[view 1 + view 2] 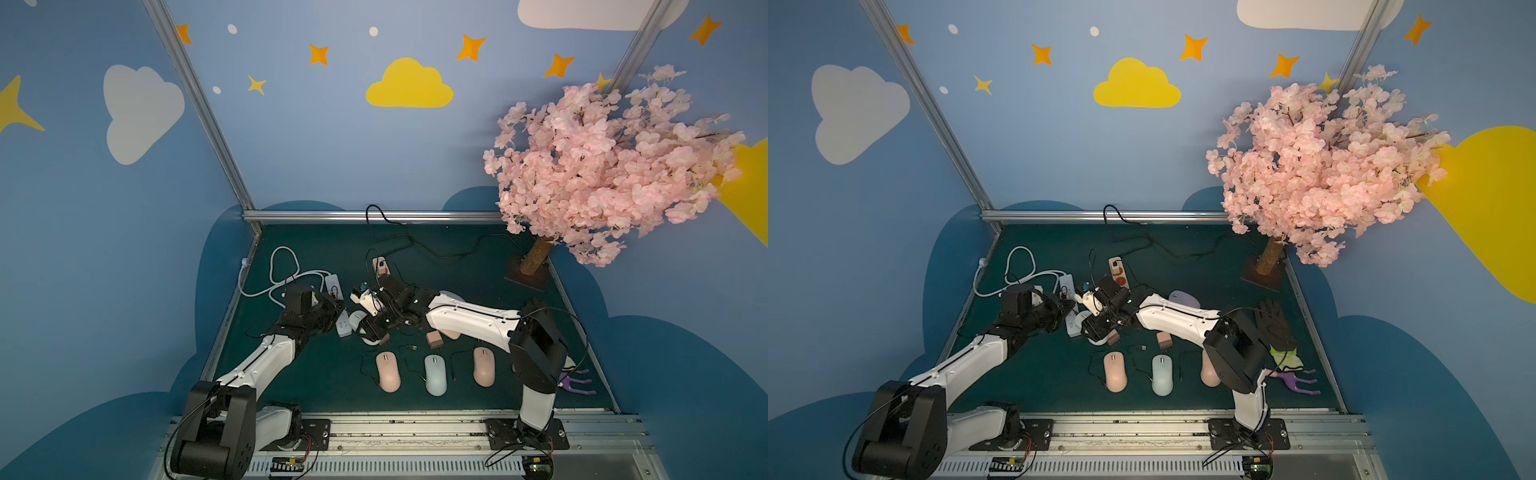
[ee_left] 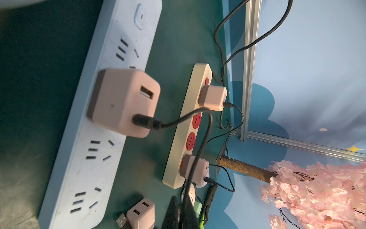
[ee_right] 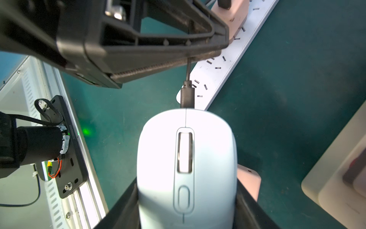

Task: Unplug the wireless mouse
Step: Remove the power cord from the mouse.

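The wireless mouse (image 3: 187,168), pale blue-white, sits between the two fingers of my right gripper (image 3: 187,184), which is shut on its sides. A black plug (image 3: 187,95) is seated in the mouse's front end. Just beyond the plug, my left gripper (image 3: 190,57) is shut on the thin black cable (image 2: 200,154). The cable runs back to a pink charger (image 2: 122,101) plugged into the white power strip (image 2: 83,158). In a top view the mouse (image 1: 356,320) lies between both grippers at mid-table. The left gripper (image 2: 182,214) shows as dark fingers closed on the cable.
A beige strip with red sockets (image 2: 184,138) carries two more pink chargers. A loose pink charger (image 2: 140,214) lies near it. Three other mice (image 1: 435,375) lie in a row toward the front edge. A blossom tree (image 1: 602,166) stands at the back right, and a glove (image 1: 1275,320) lies at the right.
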{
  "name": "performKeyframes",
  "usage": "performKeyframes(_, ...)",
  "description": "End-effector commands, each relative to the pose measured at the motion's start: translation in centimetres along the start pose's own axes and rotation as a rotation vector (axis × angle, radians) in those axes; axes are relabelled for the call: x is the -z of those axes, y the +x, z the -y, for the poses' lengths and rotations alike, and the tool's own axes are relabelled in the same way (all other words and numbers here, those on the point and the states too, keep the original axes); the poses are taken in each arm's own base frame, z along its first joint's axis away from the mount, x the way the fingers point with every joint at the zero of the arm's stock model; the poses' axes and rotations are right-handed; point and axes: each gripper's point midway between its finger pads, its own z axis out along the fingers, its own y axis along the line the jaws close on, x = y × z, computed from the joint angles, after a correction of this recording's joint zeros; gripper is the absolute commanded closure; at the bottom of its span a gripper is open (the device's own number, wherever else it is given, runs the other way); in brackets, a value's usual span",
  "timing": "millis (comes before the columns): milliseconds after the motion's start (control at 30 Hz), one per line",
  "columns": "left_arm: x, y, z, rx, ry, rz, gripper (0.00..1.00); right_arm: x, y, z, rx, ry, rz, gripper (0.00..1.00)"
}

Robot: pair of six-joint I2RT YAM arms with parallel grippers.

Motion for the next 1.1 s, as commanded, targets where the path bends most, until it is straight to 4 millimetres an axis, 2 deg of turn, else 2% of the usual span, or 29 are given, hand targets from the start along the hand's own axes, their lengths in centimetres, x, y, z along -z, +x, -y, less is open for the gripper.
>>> performKeyframes(0,0.5,-0.2,1.3,-0.032,0.021,0.010,0.96,1.4,-0.9,-0.7,0.005,0.000,0.038,0.82)
performKeyframes(167,1.0,-0.4,1.5,-0.055,0.018,0.019,0.96,1.5,-0.4,-0.4,-0.002,0.022,0.022,0.82)
performKeyframes(300,1.6,-1.2,1.6,-0.070,0.010,0.046,0.96,1.7,0.9,-0.5,-0.016,0.043,0.000,0.84)
performKeyframes(600,2.1,-2.1,1.7,-0.070,0.017,0.049,0.96,1.3,3.9,-2.2,-0.032,0.086,-0.065,0.87)
performKeyframes(867,2.5,-2.5,2.1,-0.072,0.034,0.051,0.96,1.5,5.0,-2.8,-0.070,0.117,-0.103,0.95)
performKeyframes(1067,3.1,-2.8,2.1,-0.070,0.040,0.060,0.96,2.1,6.1,-2.6,-0.185,0.171,-0.127,1.00)
